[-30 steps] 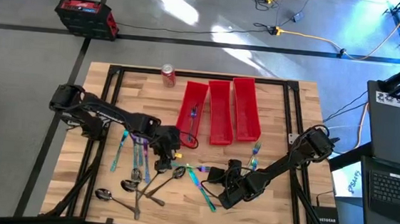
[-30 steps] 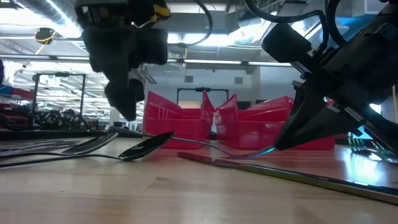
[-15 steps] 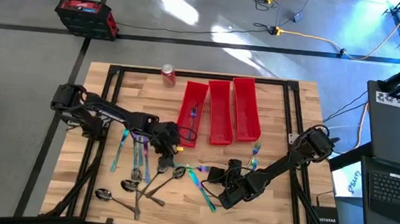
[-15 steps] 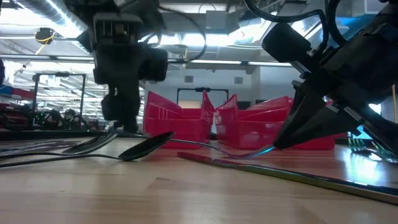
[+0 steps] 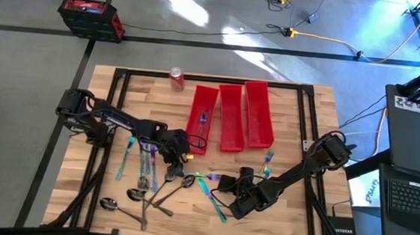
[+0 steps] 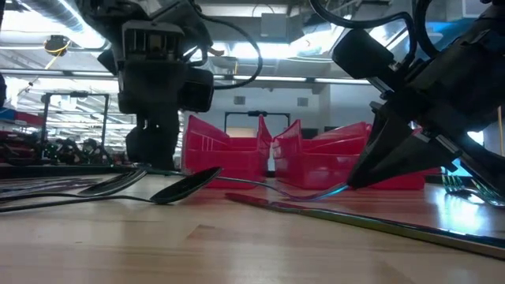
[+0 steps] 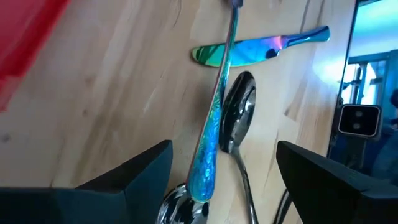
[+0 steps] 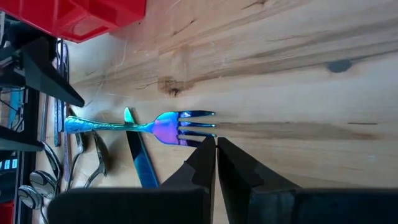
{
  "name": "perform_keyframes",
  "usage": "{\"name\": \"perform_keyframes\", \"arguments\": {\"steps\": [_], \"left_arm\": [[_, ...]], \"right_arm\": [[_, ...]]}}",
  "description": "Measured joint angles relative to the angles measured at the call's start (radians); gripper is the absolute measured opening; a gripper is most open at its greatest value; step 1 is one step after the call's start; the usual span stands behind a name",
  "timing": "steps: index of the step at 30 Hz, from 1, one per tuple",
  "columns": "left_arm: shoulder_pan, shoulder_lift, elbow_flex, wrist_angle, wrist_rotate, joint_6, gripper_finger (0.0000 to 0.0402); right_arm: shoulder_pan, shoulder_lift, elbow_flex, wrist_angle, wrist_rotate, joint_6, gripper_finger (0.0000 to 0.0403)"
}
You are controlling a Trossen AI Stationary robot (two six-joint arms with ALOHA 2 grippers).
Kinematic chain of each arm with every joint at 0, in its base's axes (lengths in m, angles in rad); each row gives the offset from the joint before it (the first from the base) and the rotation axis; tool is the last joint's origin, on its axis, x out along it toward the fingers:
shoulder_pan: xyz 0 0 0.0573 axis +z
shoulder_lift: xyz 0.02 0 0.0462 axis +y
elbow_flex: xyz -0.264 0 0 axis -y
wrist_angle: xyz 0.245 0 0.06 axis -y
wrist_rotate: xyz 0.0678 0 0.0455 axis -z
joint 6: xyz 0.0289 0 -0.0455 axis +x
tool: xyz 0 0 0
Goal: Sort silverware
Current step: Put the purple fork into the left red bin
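The risk I am weighing: closing my left claw (image 7: 217, 180) now may catch the dark spoon (image 7: 238, 115) lying right beside the iridescent handle (image 7: 214, 134), dragging both. My fingers (image 7: 140, 177) are standing wide apart, straddling that handle and, as far as I can judge, touching nothing. My right claw (image 8: 216, 165) is waiting pinched shut on the tine end of a fork (image 8: 177, 129).
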Motion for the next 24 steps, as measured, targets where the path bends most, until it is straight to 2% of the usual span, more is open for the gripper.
{"name": "perform_keyframes", "arguments": {"steps": [7, 14, 17, 24], "left_arm": [[-0.028, 0.064, 0.001, 0.006, 0.008, -0.024, 0.0275], [-0.037, 0.075, 0.002, 0.021, 0.004, -0.037, 0.0268], [-0.035, 0.077, 0.002, 0.024, 0.003, -0.049, 0.0235], [-0.032, 0.078, 0.0, 0.027, -0.001, -0.045, 0.0126]], "right_arm": [[0.0, 0.0, 0.0, 0.0, 0.0, 0.0, 0.0], [0.0, 0.0, 0.0, 0.002, 0.005, 0.0, 0.0], [0.0, 0.0, 0.0, 0.002, 0.006, 0.0, 0.0], [0.0, 0.0, 0.0, 0.008, 0.006, -0.003, 0.0]]}}
